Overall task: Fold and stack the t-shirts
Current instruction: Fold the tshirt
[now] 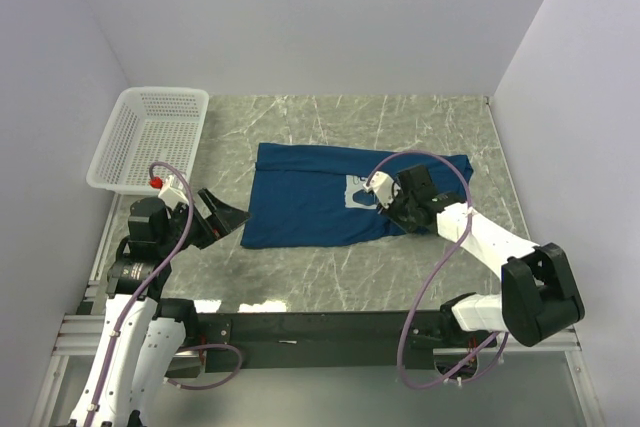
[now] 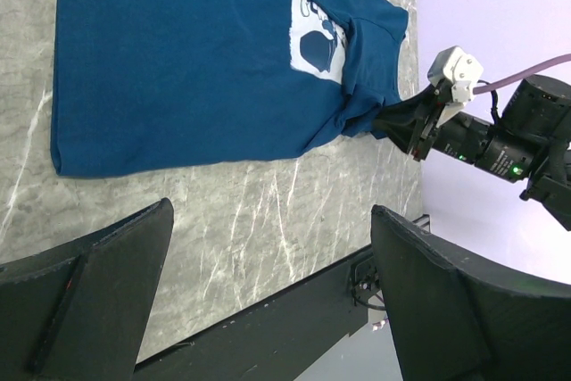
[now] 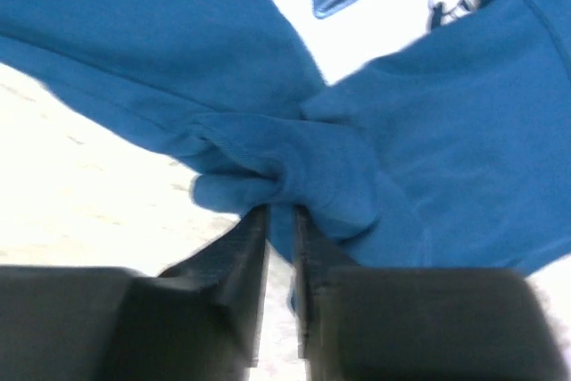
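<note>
The navy-blue t-shirt (image 1: 310, 202) lies spread on the marble table, its pale square print (image 1: 362, 190) near its right side. My right gripper (image 1: 392, 215) is slightly open at a bunched fold of the t-shirt (image 3: 294, 167) at its lower right edge, a small gap between the fingers (image 3: 245, 247). The left wrist view shows the t-shirt (image 2: 196, 69) and the right gripper (image 2: 401, 122) at its corner. My left gripper (image 1: 228, 219) is open and empty, just left of the shirt's lower left corner; its fingers (image 2: 107, 283) hover over bare table.
A white mesh basket (image 1: 150, 137) stands at the back left. The table's black front rail (image 1: 320, 325) runs along the near edge. Walls close in on the left, back and right.
</note>
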`<state>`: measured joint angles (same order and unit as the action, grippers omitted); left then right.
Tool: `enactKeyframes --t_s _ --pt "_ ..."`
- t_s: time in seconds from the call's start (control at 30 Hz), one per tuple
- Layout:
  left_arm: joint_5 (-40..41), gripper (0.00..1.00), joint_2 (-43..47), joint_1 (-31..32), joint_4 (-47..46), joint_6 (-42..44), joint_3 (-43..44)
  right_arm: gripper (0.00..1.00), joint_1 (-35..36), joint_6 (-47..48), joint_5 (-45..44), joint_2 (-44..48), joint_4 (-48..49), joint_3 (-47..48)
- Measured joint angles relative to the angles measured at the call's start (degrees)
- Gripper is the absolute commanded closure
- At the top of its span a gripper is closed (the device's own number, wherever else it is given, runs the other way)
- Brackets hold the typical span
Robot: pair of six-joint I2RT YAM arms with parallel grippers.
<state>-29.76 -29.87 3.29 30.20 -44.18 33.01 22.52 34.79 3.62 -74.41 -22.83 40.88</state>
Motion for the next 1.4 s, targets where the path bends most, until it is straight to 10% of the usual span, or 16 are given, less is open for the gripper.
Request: enactKeyframes --t_s 0.17,0.37,0.7,1.1,1.27,1.4 --pt "0.0 0.02 0.0 0.0 0.0 -0.02 0.0 0.46 0.11 -1.03 4.04 -0.24 -2.6 0.5" --pt "0.0 0.02 0.0 0.0 0.02 -0.02 0.0 0.41 0.31 -7.58 3.67 -4.07 -2.47 0.9" --pt "0.0 0.02 0.0 0.0 0.02 0.0 0.0 0.86 0.48 -16.11 -1.79 -7.93 -1.03 3.3" --pt "-0.02 0.02 -0.13 0.0 -0.2 0.0 0.0 0.98 0.5 -5.62 -1.66 -1.95 -10.51 12.55" --pt "-0.35 0.02 -0.87 0.0 -0.42 0.0 0.0 0.74 0.98 -1.42 -5.86 -5.46 -10.88 17.27" --pt "-0.42 0.02 -1.16 0.0 -0.42 0.0 0.0 0.37 2.67 -0.68 -12.79 -11.1 -7.65 18.21"
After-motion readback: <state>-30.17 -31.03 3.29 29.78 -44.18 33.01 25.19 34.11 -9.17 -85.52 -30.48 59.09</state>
